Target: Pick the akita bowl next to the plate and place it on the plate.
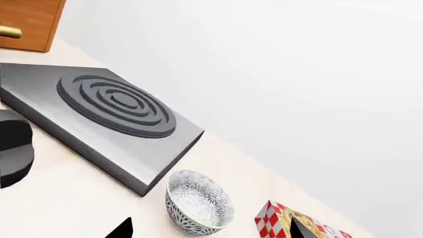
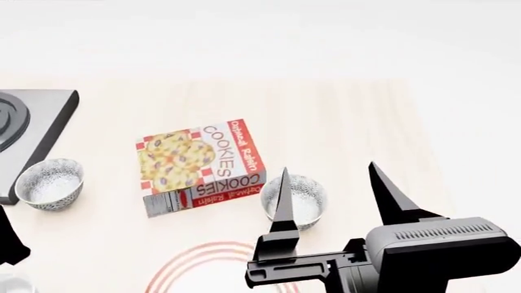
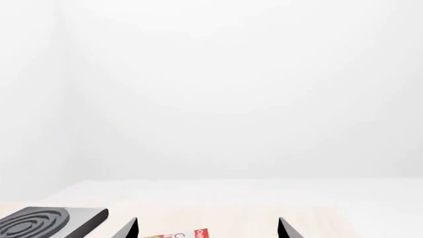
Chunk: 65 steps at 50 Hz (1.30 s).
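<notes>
I've got a cookie box (image 2: pixel 202 166) lying flat mid-counter (image 2: pixel 342 116), label up. Grey stove burner slab (image 1: pixel 106 119) sits at the far left, a second speckled bowl (image 2: pixel 50 183) just beside its near corner. Wooden cabinet (image 1: pixel 29 22) with brass handle behind the slab. Something white at my bottom-left edge, possibly a cup (image 2: pixel 14 285).
</notes>
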### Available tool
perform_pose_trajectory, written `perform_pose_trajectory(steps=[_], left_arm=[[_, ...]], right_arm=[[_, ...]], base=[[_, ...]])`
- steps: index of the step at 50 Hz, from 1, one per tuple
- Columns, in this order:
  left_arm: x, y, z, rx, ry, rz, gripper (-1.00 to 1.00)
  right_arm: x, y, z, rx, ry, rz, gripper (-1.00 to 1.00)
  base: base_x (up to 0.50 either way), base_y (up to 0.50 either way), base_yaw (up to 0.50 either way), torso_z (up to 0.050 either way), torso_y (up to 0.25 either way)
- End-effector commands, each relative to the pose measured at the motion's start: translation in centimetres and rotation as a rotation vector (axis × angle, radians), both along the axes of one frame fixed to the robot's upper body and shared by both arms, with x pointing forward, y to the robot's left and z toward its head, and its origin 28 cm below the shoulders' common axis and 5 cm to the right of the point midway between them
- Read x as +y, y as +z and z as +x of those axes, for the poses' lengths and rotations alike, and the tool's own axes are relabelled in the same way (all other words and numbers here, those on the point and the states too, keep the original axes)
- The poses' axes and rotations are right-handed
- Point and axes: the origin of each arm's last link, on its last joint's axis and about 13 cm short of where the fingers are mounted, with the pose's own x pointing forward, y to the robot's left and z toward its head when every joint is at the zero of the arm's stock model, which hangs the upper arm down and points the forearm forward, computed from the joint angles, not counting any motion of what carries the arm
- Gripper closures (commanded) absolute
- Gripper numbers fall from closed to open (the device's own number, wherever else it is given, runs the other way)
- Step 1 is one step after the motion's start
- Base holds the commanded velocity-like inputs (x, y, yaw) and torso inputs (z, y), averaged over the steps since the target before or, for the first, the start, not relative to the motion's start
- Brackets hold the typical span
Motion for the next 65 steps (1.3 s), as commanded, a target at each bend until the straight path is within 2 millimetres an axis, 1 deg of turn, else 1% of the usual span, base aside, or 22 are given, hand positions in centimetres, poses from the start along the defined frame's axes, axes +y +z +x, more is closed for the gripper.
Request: perform_pose_trajectory(steps=[1, 18, 26, 28, 32, 34, 35, 38, 40, 42, 43, 47, 49, 51, 52, 53, 55, 56, 61, 63, 65], left_arm=[[-0.1, 0.6, -0.1, 0.000, 0.000, 0.001, -1.00], [0.0, 0.2, 0.1, -0.001, 0.001, 0.000, -1.00], [-0.1, 0.6, -0.1, -0.001, 0.001, 0.001, -1.00], [0.0, 0.4, 0.0, -0.001, 0.002, 0.001, -1.00], [0.0, 0.5, -0.1, 0.000, 0.003, -0.004, -1.00], [0.0, 0.5, -0.1, -0.001, 0.003, -0.004, -1.00], [0.0, 0.5, -0.1, -0.001, 0.004, -0.006, -1.00], [0.0, 0.6, -0.1, 0.000, 0.004, -0.006, -1.00], [0.0, 0.6, -0.1, 0.000, 0.005, -0.008, -1.00], [0.0, 0.6, 0.0, 0.001, 0.006, -0.010, -1.00], [0.0, 0.6, 0.0, 0.000, 0.006, -0.009, -1.00], [0.0, 0.5, 0.0, -0.001, 0.005, -0.005, -1.00], [0.0, 0.5, 0.0, -0.001, 0.005, -0.007, -1.00], [0.0, 0.6, 0.1, 0.000, 0.005, -0.007, -1.00], [0.0, 0.5, 0.1, 0.000, 0.005, -0.007, -1.00], [0.0, 0.5, 0.1, 0.000, 0.005, -0.009, -1.00], [0.0, 0.5, 0.1, 0.000, 0.005, -0.009, -1.00], [0.0, 0.5, 0.1, 0.000, 0.005, -0.009, -1.00], [0.0, 0.5, 0.2, 0.000, 0.007, -0.011, -1.00], [0.1, 0.3, 0.2, 0.000, 0.008, -0.011, -1.00], [0.1, 0.3, 0.2, 0.000, 0.008, -0.013, -1.00]], right_arm=[[0.0, -0.1, 0.1, 0.001, 0.000, -0.002, -1.00], [0.1, -0.2, 0.2, 0.009, 0.006, -0.005, -1.00], [0.1, -0.4, 0.3, 0.015, 0.005, -0.001, -1.00], [0.1, -0.5, 0.4, 0.025, -0.009, 0.002, -1.00], [-0.2, -1.2, 1.0, 0.122, -0.075, -0.027, -1.00], [-0.4, -1.4, 1.2, 0.143, -0.096, -0.035, -1.00], [-0.6, -1.6, 1.5, 0.178, -0.117, -0.049, -1.00], [-0.7, -1.5, 1.8, 0.204, -0.125, -0.062, -1.00], [-0.8, -1.5, 2.4, 0.238, -0.143, -0.094, -1.00], [-0.9, -1.5, 2.7, 0.245, -0.140, -0.093, -1.00], [-0.9, -1.2, 3.2, 0.267, -0.146, -0.107, -1.00], [-0.9, -0.9, 4.0, 0.291, -0.129, -0.157, -1.00], [-0.9, -0.8, 4.3, 0.303, -0.122, -0.158, -1.00], [-1.0, -0.4, 5.1, 0.312, -0.112, -0.148, -1.00], [-1.1, -0.3, 5.3, 0.318, -0.096, -0.114, -1.00], [-1.2, -0.1, 5.8, 0.331, -0.097, -0.129, -1.00], [-1.2, -0.1, 6.3, 0.338, -0.109, -0.132, -1.00], [-1.3, -0.2, 6.8, 0.359, -0.125, -0.155, -1.00], [-1.8, 0.0, 8.2, 0.403, -0.150, -0.111, -1.00], [-1.9, 0.1, 8.5, 0.401, -0.187, -0.167, -1.00], [-2.2, 0.2, 9.0, 0.410, -0.213, -0.167, -1.00]], base=[[0.50, 0.00, 0.00, 0.000, 0.000], [0.50, 0.00, 0.00, 0.000, 0.001], [0.50, 0.00, 0.00, 0.000, 0.000], [0.25, 0.00, 0.00, 0.000, 0.000], [0.00, 0.00, 0.00, 0.000, 0.000], [0.00, 0.00, 0.00, 0.000, 0.000], [0.00, 0.00, 0.00, 0.000, 0.000], [0.00, 0.00, 0.00, 0.000, 0.000], [0.00, 0.00, 0.00, 0.000, 0.000], [0.00, 0.00, 0.00, 0.000, 0.000], [0.00, 0.00, 0.00, 0.000, 0.000], [0.00, 0.00, 0.00, 0.000, 0.000], [0.00, 0.00, 0.00, 0.000, 0.000], [0.00, 0.00, 0.00, 0.000, 0.000], [0.00, 0.00, 0.00, 0.000, 0.000], [0.00, 0.00, 0.00, 0.000, 0.000], [0.00, 0.00, 0.00, 0.000, 0.000], [0.00, 0.00, 0.00, 0.000, 0.000], [0.00, 0.00, 0.00, 0.000, 0.000], [0.00, 0.00, 0.00, 0.000, 0.000], [0.00, 0.00, 0.00, 0.000, 0.000]])
